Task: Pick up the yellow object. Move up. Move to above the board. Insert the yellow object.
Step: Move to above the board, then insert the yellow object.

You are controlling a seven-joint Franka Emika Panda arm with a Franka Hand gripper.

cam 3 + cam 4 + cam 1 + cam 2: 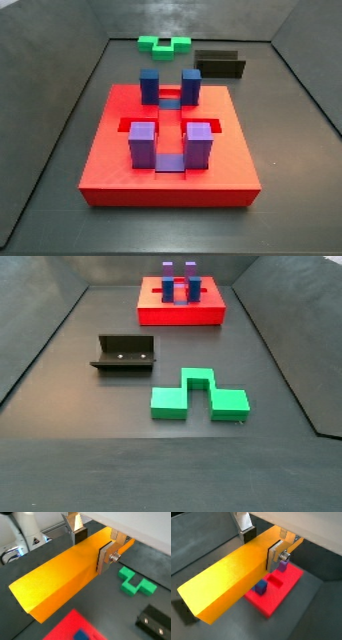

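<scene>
In both wrist views my gripper [92, 546] [261, 546] is shut on the yellow object [57, 579] [224, 582], a long smooth bar clamped across its width between the two dark pads and held in the air. Below it in a wrist view lies the red board [278, 589] with a blue block [261, 587] standing just beside the bar's edge. Only a corner of the board [70, 627] shows in a wrist view. Both side views show the board [120, 170] [181, 314] with its blue [151, 85] and purple [142, 140] uprights, but neither the gripper nor the yellow object.
A green notched block [137, 583] [164, 43] [194, 396] lies on the dark floor. The black fixture [155, 621] [221, 65] [124, 354] stands between it and the board. Grey walls ring the floor.
</scene>
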